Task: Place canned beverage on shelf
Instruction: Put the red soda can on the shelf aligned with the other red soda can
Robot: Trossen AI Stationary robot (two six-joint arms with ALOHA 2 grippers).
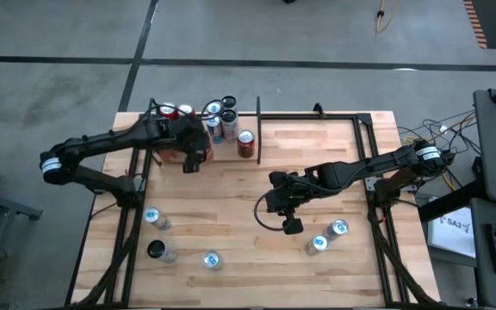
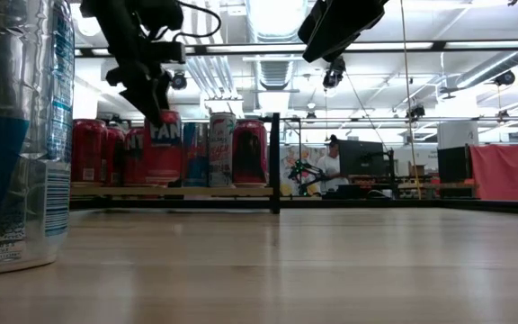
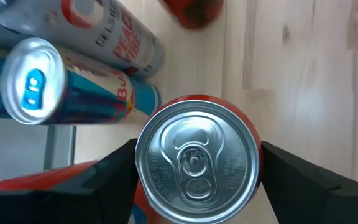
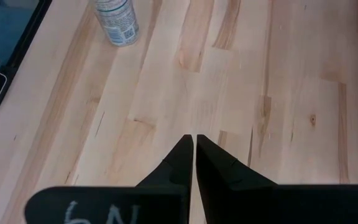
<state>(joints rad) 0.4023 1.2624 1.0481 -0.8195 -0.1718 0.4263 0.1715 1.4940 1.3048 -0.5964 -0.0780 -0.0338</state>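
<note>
High view: your left claw [image 1: 194,160] sits over a red can [image 1: 179,155] at the shelf [image 1: 203,110] end of the table [image 1: 334,172]; your right claw [image 1: 291,226] hovers mid-table.
Low view: the red can [image 2: 165,148] stands in line with the shelf's cans.
Left wrist view: fingers [image 3: 114,171] flank the can [image 3: 196,163], clamped on it.
Right wrist view: the right claw [image 4: 194,146] is pressed together, empty.

Person [image 2: 333,162] at a desk beyond the table [image 1: 317,172]
</note>
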